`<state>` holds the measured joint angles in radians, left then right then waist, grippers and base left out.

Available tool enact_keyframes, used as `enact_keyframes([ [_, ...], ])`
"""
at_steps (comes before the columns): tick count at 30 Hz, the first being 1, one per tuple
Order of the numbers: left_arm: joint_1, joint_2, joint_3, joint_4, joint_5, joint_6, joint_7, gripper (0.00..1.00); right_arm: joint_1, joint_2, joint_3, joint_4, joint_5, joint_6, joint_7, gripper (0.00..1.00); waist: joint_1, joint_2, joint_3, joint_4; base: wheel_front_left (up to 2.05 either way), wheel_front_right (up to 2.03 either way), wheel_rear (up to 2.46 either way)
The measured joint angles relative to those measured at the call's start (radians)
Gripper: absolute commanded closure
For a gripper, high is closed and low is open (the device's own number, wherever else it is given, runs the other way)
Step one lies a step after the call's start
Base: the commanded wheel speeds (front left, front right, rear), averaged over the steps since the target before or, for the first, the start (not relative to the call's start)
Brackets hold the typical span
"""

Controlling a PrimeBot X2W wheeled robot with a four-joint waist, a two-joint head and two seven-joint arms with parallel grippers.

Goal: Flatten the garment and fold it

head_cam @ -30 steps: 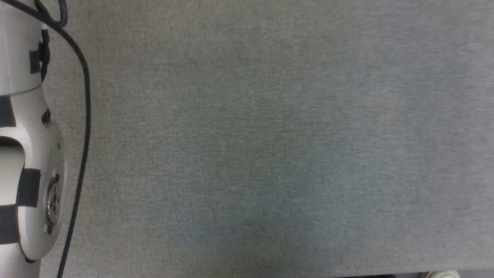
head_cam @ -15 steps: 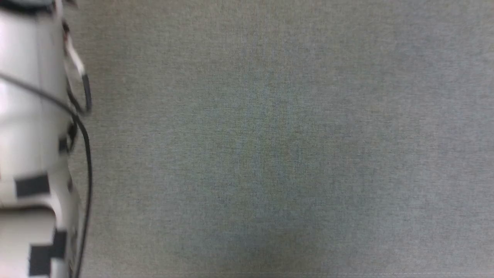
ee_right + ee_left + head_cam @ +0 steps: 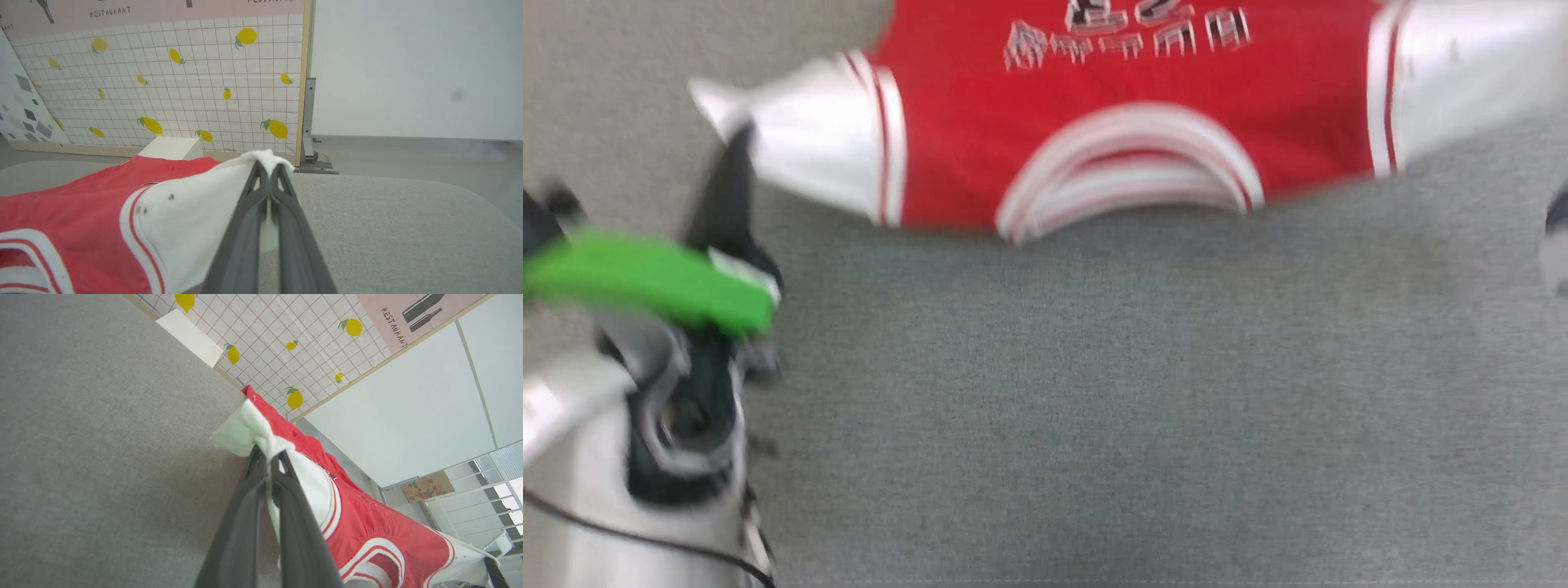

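The garment [image 3: 1127,73] lies spread along the top of the head view, red body with the collar toward me, printed letters showing, and a white sleeve out to each side. My left gripper [image 3: 737,143] reaches up to the tip of the left sleeve. In the left wrist view the left gripper [image 3: 267,455] is shut on that bunched white sleeve, with the garment [image 3: 367,526] stretching away. The right gripper [image 3: 267,167] is shut on the other white sleeve of the garment [image 3: 81,212], lifting it slightly off the grey table [image 3: 388,228].
The grey cloth table [image 3: 1094,408] runs toward me. A white box [image 3: 171,148] sits at the table's far edge before a tiled wall panel with lemons [image 3: 184,81]. A blurred part of the right arm [image 3: 1556,245] shows at the right edge.
My arms have drawn back toward me, so the garment and the left gripper now come into the head view where before there was bare table and the left forearm.
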<state>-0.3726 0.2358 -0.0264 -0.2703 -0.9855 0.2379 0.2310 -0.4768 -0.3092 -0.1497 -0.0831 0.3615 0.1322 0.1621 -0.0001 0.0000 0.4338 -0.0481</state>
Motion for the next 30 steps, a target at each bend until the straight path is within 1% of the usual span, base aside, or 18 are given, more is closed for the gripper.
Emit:
enact_keyframes([
  [2, 0.091, -0.016, -0.006, -0.019, -0.009, -0.004, -0.010, 1.00, 0.091, 0.057, -0.059, -0.050, -0.002, 0.000, 0.007, 1.00, 0.0000, 0.0000, -0.029, 0.000, 0.00, 0.00, 0.00],
  [4, 0.166, -0.024, -0.021, -0.043, -0.007, -0.005, -0.022, 1.00, 0.168, 0.097, -0.097, -0.091, -0.010, 0.000, 0.019, 1.00, 0.0000, 0.0000, -0.054, 0.000, 0.00, 0.00, 0.00],
  [8, 0.305, -0.032, -0.042, -0.073, 0.008, -0.005, -0.031, 1.00, 0.299, 0.178, -0.155, -0.158, -0.026, 0.000, 0.032, 1.00, -0.0001, 0.0000, -0.100, 0.003, 0.00, 0.00, 0.00],
  [12, 0.421, -0.046, -0.042, -0.077, -0.009, -0.017, -0.042, 1.00, 0.399, 0.229, -0.203, -0.200, -0.029, 0.000, 0.033, 1.00, 0.0000, 0.0000, -0.140, 0.006, 0.00, 0.00, 0.00],
  [19, 0.583, -0.051, -0.042, -0.082, -0.030, -0.027, -0.054, 1.00, 0.545, 0.257, -0.248, -0.239, -0.026, 0.000, 0.041, 1.00, -0.0001, 0.0000, -0.216, 0.008, 0.00, 0.00, 0.00],
  [23, 0.651, -0.052, -0.034, -0.107, -0.042, -0.027, -0.057, 1.00, 0.618, 0.259, -0.253, -0.231, 0.024, 0.000, 0.040, 1.00, 0.0000, 0.0000, -0.262, 0.010, 0.00, 0.00, 0.00],
  [27, 0.682, -0.048, -0.035, -0.129, -0.037, -0.026, -0.057, 1.00, 0.667, 0.259, -0.250, -0.217, 0.051, 0.000, 0.031, 1.00, 0.0000, 0.0000, -0.299, 0.011, 0.00, 0.00, 0.00],
  [30, 0.678, -0.044, -0.060, -0.134, -0.022, -0.025, -0.052, 1.00, 0.685, 0.259, -0.238, -0.202, 0.048, 0.000, 0.032, 1.00, -0.0001, 0.0000, -0.312, 0.014, 0.00, 0.00, 0.00],
])
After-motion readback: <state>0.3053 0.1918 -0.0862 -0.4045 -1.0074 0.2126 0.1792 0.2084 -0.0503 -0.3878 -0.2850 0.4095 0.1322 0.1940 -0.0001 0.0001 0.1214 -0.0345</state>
